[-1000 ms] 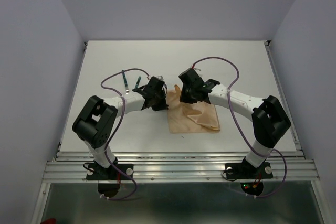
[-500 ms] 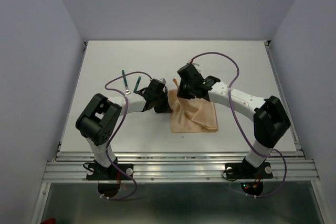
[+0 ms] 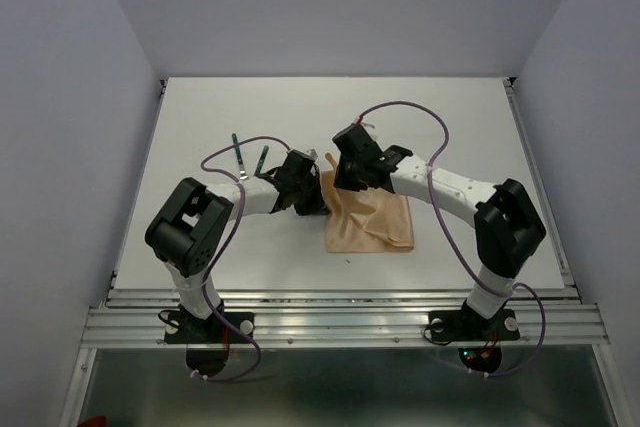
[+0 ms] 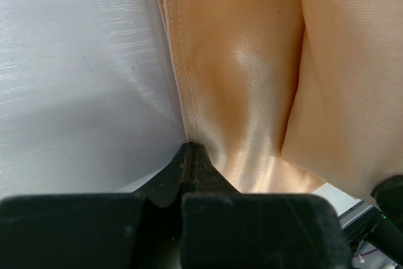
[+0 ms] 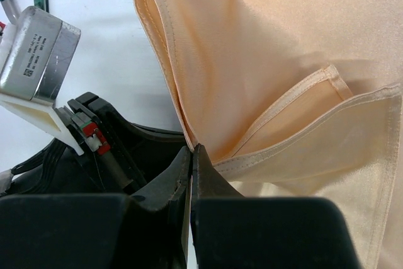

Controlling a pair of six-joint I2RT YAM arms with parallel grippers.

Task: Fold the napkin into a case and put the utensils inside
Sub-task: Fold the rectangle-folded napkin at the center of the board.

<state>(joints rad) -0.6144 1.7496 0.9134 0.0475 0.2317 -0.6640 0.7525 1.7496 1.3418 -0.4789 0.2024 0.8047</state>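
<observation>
Napkin (image 3: pixel 372 222) edge pinched by left jaws and right jaws

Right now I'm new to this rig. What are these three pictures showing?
Two robot arms are bolted at the near edge of a white table. The wide picture comes from a fixed camera above and behind them. The other two come from a camera on each wrist, looking along that arm's own two-finger hand. On the table lies a peach napkin, partly folded over itself. To its left, apart from it, lie green-handled utensils. The left hand is shut on the napkin's stitched edge. The right hand pinches another hem, where the cloth seems raised.
</observation>
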